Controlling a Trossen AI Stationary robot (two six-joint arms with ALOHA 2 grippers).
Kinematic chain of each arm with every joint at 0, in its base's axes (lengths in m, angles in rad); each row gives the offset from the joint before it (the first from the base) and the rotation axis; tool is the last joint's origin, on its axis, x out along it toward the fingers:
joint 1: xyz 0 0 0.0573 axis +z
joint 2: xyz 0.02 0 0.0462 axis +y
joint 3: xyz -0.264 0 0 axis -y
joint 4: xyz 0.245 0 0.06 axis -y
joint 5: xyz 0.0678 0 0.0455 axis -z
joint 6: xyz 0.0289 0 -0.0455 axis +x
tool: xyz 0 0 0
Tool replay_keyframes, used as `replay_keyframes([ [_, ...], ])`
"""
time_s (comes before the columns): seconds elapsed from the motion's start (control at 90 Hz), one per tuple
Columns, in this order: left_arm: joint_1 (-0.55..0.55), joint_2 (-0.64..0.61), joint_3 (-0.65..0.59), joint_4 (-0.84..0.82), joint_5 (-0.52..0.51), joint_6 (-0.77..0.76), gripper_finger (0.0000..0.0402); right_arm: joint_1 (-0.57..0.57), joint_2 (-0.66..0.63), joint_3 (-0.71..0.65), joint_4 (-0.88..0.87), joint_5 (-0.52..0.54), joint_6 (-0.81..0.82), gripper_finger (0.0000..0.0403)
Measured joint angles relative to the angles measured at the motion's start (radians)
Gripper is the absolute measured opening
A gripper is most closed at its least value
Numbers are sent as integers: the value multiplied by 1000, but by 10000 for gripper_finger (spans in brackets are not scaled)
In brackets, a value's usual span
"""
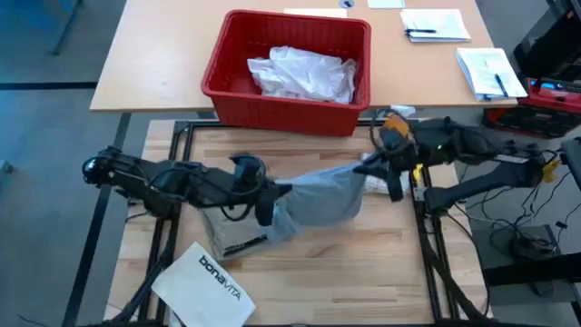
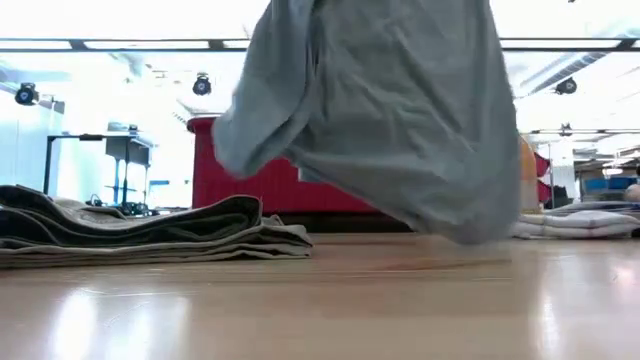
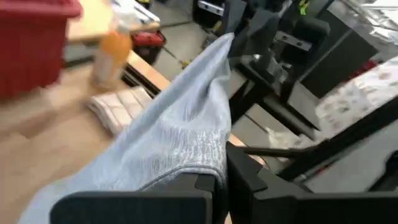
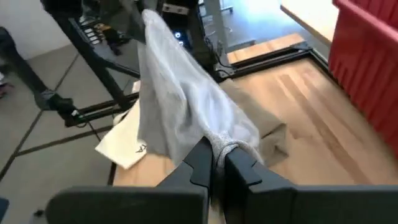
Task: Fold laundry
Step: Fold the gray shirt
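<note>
T-shirt (image 1: 318, 202), grey, stretched aloft between both claws

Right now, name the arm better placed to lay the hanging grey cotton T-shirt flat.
Neither alone, probably. The left gripper and right gripper each pinch an edge of the grey T-shirt, stretched between them above the wooden table; lower both together.

Left gripper (image 3: 221, 180) jaws clamped on grey T-shirt (image 3: 168, 137) edge.

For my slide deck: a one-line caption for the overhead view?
Left gripper and right gripper hold the grey T-shirt stretched between them above the table.
</note>
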Motion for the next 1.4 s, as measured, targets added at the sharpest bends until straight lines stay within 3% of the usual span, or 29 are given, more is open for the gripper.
replay_keyframes([
  [0.311, 19, 5, 65, -32, 5, 77, 0, -21, 18, 101, -54, 10, -61, 0],
  [0.489, 20, 35, 64, -106, 31, 77, 0, -21, 15, 98, -81, 107, -43, 0],
  [0.644, 30, 38, 71, -105, -29, 78, 0, -20, 29, 100, -128, -47, -61, 0],
  [0.789, 32, 37, 75, -81, -70, 123, 0, -21, 34, 97, -80, 99, -50, 0],
  [0.956, 43, 55, 70, -112, 27, 89, 0, -26, 34, 100, -46, -34, -61, 0],
  [1.044, 44, 52, 69, -91, -34, 103, 0, -26, 45, 100, -53, -77, -73, 0],
  [1.156, 45, 34, 73, -82, -124, 101, 0, -26, 47, 100, -53, 55, -62, 0],
  [1.3, 53, 37, 73, -90, 53, 119, 0, -26, 54, 100, -50, -94, -87, 0],
  [1.4, 52, 34, 72, -91, 78, 140, 0, -25, 55, 100, -80, 41, -72, 0],
])
